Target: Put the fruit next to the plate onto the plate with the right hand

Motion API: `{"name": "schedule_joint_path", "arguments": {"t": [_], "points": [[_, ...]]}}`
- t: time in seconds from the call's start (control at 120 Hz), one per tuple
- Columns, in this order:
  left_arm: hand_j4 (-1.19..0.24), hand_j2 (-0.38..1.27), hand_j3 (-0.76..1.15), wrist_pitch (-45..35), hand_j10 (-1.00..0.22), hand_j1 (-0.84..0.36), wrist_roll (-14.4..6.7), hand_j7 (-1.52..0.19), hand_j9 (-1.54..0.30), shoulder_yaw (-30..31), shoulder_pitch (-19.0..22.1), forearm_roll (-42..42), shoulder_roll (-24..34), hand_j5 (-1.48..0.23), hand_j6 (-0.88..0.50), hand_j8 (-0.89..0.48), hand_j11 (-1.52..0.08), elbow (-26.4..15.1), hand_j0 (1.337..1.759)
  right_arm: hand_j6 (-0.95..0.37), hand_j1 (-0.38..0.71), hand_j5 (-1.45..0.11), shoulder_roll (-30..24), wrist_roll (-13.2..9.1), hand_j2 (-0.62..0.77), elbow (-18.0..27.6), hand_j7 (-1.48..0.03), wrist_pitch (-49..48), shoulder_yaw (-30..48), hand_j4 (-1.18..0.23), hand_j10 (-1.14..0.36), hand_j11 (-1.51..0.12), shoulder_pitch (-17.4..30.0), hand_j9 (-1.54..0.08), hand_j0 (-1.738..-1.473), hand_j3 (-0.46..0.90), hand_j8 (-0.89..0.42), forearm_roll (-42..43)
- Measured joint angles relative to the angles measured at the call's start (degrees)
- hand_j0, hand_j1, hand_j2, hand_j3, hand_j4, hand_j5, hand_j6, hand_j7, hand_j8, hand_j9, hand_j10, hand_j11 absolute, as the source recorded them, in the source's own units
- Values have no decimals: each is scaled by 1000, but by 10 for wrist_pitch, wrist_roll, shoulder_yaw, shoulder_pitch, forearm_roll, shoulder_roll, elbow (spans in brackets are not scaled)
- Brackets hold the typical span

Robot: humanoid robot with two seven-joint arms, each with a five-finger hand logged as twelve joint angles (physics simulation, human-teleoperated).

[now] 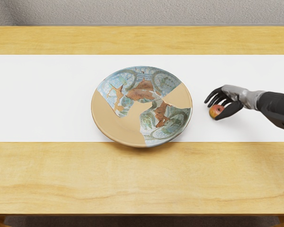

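1. The fruit (216, 111) is small and round. It is red with a bit of yellow, like a little apple.
2. It sits on the white strip (42, 99) that runs across the wooden table (132, 179). It is to the right of the plate (109, 124), near it but not touching it. It is not on the plate.
3. The right hand (226, 100) is dark and shiny, and its arm comes in from the right side. The hand is right at the fruit.
4. Its fingers (213, 97) are close together and curled, just past the fruit on the far side. The thumb (232, 110) lies along the fruit's near side. The hand is cupped around the fruit but is not closed tight on it.
5. The plate is big and round and sits in the middle of the white strip. It is tan, with blue, green and brown patches painted on it.
6. Only bare white strip lies between the fruit and the plate's rim.
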State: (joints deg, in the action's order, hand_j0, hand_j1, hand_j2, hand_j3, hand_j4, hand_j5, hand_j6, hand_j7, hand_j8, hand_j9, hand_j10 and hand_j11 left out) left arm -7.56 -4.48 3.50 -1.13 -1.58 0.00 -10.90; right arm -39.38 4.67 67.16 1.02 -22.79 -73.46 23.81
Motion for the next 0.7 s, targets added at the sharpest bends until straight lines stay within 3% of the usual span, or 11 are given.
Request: {"name": "schedule_joint_path", "arguments": {"t": [0.3,0.7], "points": [[-9,2,0,0,-9,339,0,-11,-11,0,1,0,0,-11,-9,-9,-11,0,1658,-568,258,-750,-17,-3,86,6,-739,-37,1,-561,-451,-743,-31,-745,-1657,0,-392,-1],[-9,2,0,0,-9,339,0,-11,-11,0,0,0,0,-11,-9,-9,-11,0,1658,-571,254,-758,-41,-15,80,75,-744,-52,2,-563,-451,-747,-93,-748,-1657,0,-389,-5]]}}
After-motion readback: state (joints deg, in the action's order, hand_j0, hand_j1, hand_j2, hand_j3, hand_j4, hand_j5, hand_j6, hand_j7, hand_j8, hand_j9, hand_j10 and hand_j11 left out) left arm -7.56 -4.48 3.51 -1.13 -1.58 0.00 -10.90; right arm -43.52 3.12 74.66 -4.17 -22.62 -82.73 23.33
